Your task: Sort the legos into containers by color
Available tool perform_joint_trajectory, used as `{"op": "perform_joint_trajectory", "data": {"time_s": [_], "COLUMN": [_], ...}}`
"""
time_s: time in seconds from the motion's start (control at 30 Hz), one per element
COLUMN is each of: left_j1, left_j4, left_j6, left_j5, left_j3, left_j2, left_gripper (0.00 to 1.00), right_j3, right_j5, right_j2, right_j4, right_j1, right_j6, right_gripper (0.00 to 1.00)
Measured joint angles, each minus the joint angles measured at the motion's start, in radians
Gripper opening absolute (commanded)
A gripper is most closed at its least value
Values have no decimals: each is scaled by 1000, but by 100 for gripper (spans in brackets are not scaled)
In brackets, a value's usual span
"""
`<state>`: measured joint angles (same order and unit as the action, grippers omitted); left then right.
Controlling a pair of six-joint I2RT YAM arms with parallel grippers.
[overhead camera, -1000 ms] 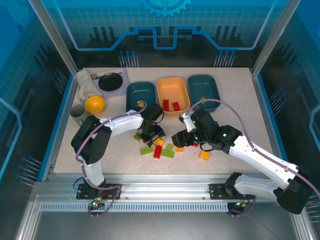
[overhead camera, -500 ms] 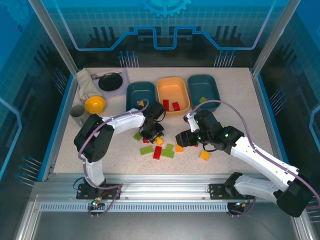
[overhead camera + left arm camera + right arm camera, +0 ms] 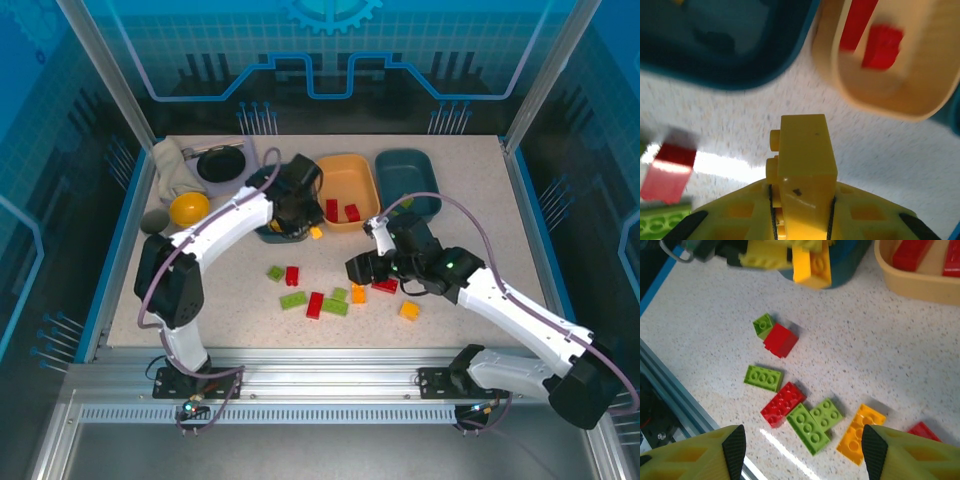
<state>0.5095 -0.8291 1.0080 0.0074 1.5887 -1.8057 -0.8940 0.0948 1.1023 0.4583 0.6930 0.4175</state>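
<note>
My left gripper (image 3: 305, 228) (image 3: 802, 200) is shut on a yellow brick (image 3: 316, 233) (image 3: 805, 150), which hangs above the table between the left teal tray (image 3: 268, 180) (image 3: 730, 50) and the orange tray (image 3: 345, 195) (image 3: 880, 100). Two red bricks (image 3: 341, 210) (image 3: 882, 42) lie in the orange tray. My right gripper (image 3: 365, 270) (image 3: 804, 452) stands open above the loose legos: green (image 3: 763, 377), red (image 3: 782, 404), green (image 3: 807, 427) and orange (image 3: 860, 432). The right teal tray (image 3: 407, 172) holds a green brick (image 3: 405, 199).
A black round dish (image 3: 220, 163), a cloth (image 3: 170, 165), a yellow ball (image 3: 189, 208) and a grey cup (image 3: 153, 220) stand at the back left. An orange brick (image 3: 409, 310) and a red one (image 3: 385, 286) lie by my right arm.
My left gripper closed on the yellow brick among the loose legos, lifted it and carried it back toward the trays. The right gripper shifted only slightly and stayed open.
</note>
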Motion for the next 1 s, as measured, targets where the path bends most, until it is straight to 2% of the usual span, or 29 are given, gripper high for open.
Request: {"op": "perform_joint_trajectory", "data": {"time_s": [0.17, 0.3, 0.6, 0.8, 1.0], "left_j1": [-128, -178, -210, -206, -185], "left_j4": [5, 5, -39, -88, -125], "left_j6": [-93, -174, -285, -315, -401], "left_j5": [0, 0, 14, 14, 29], "left_j3": [119, 234, 406, 405, 371], "left_j2": [-71, -200, -421, -431, -428], "left_gripper": [24, 24, 23, 24, 27], "right_j3": [-18, -74, -133, -133, -133], "right_j5": [1, 4, 19, 19, 19], "right_j2": [53, 116, 180, 188, 211], "right_j4": [-86, -122, -146, -145, -145], "right_j1": [0, 0, -16, -23, -29], "right_j6": [6, 11, 24, 31, 53], "right_gripper": [66, 66, 66, 66, 66]}}
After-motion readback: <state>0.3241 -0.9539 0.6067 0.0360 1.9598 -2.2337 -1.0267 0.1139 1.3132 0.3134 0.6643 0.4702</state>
